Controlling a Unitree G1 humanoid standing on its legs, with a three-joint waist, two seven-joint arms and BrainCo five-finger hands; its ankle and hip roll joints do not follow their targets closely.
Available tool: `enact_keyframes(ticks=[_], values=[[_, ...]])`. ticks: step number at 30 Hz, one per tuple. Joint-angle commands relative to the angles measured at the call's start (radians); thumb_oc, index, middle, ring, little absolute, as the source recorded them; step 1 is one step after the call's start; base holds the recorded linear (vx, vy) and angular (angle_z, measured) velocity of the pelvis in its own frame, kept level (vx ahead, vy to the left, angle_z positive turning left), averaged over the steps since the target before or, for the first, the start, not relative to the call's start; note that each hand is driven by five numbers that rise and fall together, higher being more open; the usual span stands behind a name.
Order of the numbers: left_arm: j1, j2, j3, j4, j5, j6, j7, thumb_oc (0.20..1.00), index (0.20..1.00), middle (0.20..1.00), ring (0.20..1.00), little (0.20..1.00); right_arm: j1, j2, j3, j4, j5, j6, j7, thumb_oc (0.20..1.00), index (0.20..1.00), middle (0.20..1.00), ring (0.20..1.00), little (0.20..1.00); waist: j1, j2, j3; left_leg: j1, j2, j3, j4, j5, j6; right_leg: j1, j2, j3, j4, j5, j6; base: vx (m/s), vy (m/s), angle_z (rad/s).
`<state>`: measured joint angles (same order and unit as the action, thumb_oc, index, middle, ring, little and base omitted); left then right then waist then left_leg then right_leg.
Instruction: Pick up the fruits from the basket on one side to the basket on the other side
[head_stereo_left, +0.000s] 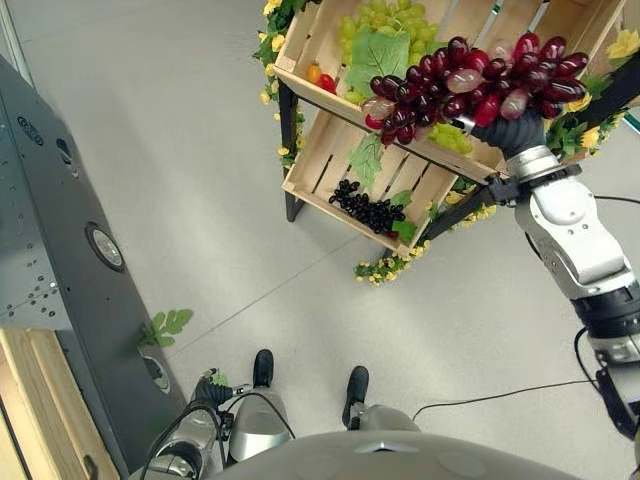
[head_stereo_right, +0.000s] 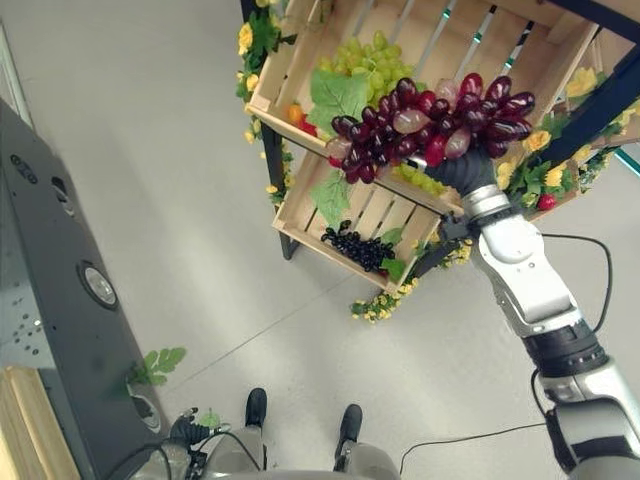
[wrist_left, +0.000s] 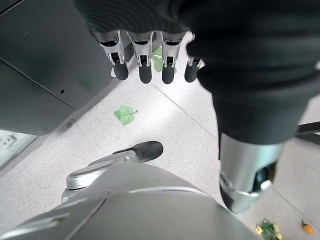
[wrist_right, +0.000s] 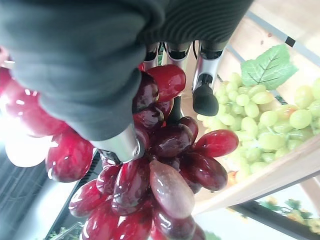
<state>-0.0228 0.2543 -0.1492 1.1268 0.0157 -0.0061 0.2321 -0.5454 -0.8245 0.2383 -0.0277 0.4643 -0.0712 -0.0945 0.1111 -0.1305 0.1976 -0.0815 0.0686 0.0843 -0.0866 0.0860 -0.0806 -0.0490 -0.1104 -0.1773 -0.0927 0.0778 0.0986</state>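
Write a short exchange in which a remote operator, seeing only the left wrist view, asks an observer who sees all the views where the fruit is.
Operator: My left hand hangs open above the floor, with no fruit in it. Is any fruit held?
Observer: Yes. The right hand is closed round a bunch of red grapes.
Operator: Where is that bunch?
Observer: It is raised in front of the upper crate of a wooden stand.
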Motion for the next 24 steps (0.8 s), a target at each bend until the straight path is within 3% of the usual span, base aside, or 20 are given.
enact_keyframes(ticks=[1, 14, 24], values=[[-0.044, 0.009, -0.065, 0.054, -0.044, -0.002, -0.003, 1.0, 1.0, 1.0, 1.0, 1.0, -0.157, -0.073, 0.008, 0.041, 0.057, -0.041, -0.044, 0.2, 0.2, 0.2, 0.2, 0.2, 0.026, -0.012, -0.022, -0.017, -0.001, -0.037, 0.002, -0.052, 0.006, -0.004, -0.006, 0.003, 0.005, -0.05, 0.059, 0.0, -0.01, 0.04], [-0.053, 0.022, -0.089, 0.062, -0.094, -0.012, -0.008, 1.0, 1.0, 1.0, 1.0, 1.0, -0.361, -0.124, 0.132, 0.302, 0.083, -0.017, -0.066, 0.2, 0.2, 0.2, 0.2, 0.2, 0.049, -0.026, 0.007, -0.049, -0.001, -0.058, 0.005, -0.038, 0.002, -0.022, -0.005, -0.017, 0.005, -0.047, 0.057, -0.01, -0.007, 0.06], [-0.064, 0.035, -0.099, 0.079, -0.133, -0.027, -0.009, 1.0, 1.0, 1.0, 1.0, 1.0, -0.498, -0.125, 0.178, 0.619, 0.06, 0.009, -0.1, 0.2, 0.2, 0.2, 0.2, 0.2, 0.071, -0.026, 0.033, -0.085, -0.006, -0.082, 0.004, -0.025, 0.0, -0.044, -0.006, -0.035, 0.005, -0.045, 0.057, -0.01, -0.001, 0.07]])
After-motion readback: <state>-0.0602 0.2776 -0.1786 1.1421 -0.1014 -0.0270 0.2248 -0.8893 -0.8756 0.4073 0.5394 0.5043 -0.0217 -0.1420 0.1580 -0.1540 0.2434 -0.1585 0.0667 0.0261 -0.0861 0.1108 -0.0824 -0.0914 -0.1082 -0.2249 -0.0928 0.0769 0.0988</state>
